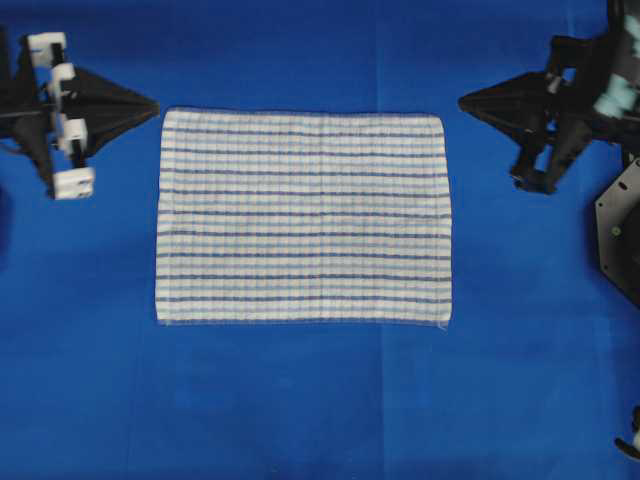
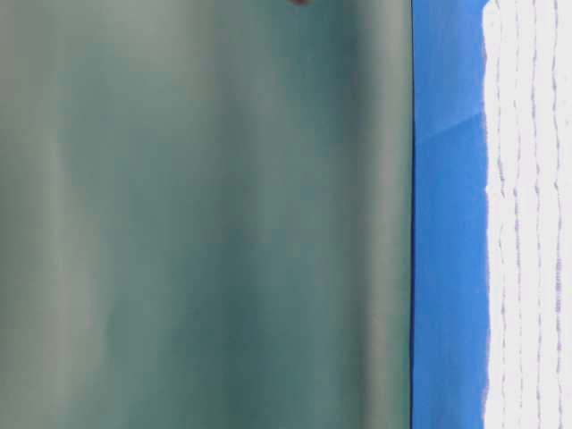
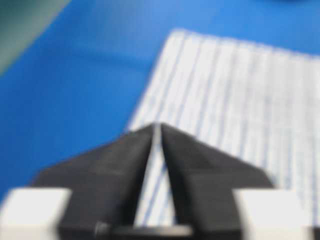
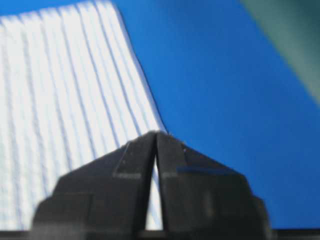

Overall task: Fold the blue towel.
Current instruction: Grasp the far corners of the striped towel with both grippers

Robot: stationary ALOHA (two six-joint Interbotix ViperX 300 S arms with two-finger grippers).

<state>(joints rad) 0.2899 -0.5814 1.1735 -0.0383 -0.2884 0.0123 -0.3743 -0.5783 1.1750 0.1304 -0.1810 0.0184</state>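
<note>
You see the blue towel spread flat mid-frame; left gripper and right gripper have fingertips together, holding nothing.

Right tool, tips together, hangs over the blue towel's edge.

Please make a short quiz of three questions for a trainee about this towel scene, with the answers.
1. True or false: the striped towel lies spread flat, with no fold yet.
2. Which pincer touches the towel: A) the left pincer, B) the right pincer, C) neither?
3. Fill in: in both wrist views the pincer tips are ____, with nothing between them.

Key: 1 true. 2 C: in the overhead view both tips stand just off the towel's top corners, over the blue sheet. 3 shut.
</note>
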